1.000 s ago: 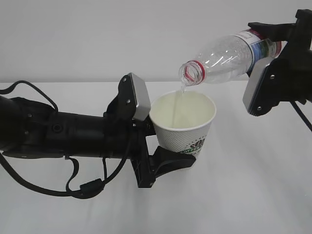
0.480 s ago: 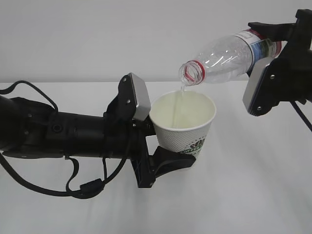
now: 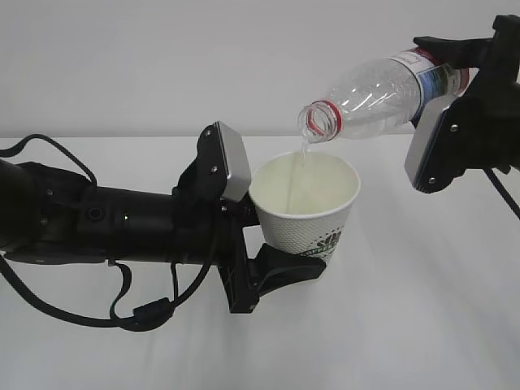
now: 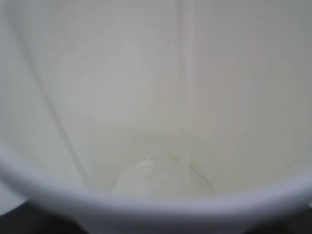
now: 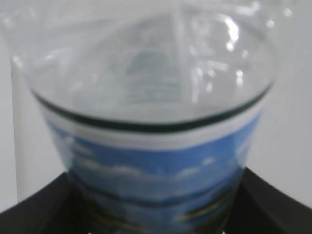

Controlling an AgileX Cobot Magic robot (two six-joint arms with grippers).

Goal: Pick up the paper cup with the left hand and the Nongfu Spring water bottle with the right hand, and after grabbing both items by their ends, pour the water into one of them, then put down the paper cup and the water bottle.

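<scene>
I pour water from a bottle into a paper cup, both held above the white desk.

My left hand (image 3: pixel 280 272) grasps the paper cup (image 3: pixel 307 213) low on its body, upright and clear of the desk (image 3: pixel 406 325), rim free to catch the thin stream of water (image 3: pixel 302 158); its logo is green and black, unreadable. Beyond and higher, my right hand (image 3: pixel 463 122) clamps the Nongfu Spring water bottle (image 3: pixel 378 93) at its base end, tipped neck-down over the cup. Its label shows a blue landscape; no legible writing.

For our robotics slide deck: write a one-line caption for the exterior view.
Right tool tips the water bottle, pouring a thin stream into the paper cup held by the left tool.
</scene>
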